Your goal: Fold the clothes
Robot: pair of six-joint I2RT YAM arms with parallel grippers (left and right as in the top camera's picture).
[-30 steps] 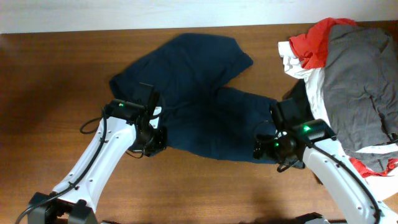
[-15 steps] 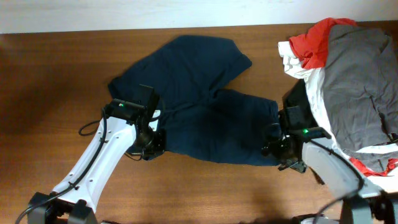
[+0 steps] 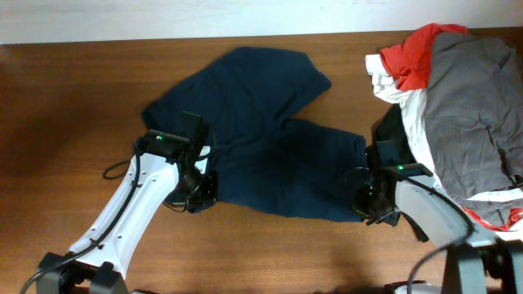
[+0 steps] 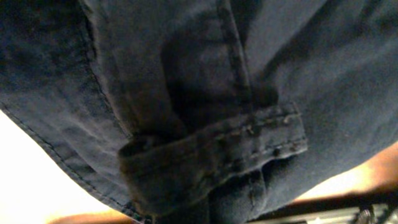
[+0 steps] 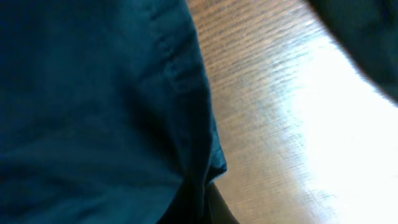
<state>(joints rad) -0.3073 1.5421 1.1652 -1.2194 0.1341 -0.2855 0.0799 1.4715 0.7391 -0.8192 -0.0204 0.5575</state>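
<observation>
Left claw [image 3: 200, 184] and right claw [image 3: 369, 206], both closed, pinch opposite lower edges of the navy shorts [image 3: 270, 139]; both arms angle inward.

Blurred wrist views, glare on table [image 5: 323, 124]

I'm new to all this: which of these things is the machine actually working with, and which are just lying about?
Part of the job:
- navy shorts, spread on the table
- left end effector and right end effector, at the shorts' near edge
- heap of garments at the right (grey, red, white), not yet folded

Just there:
- wooden table
</observation>
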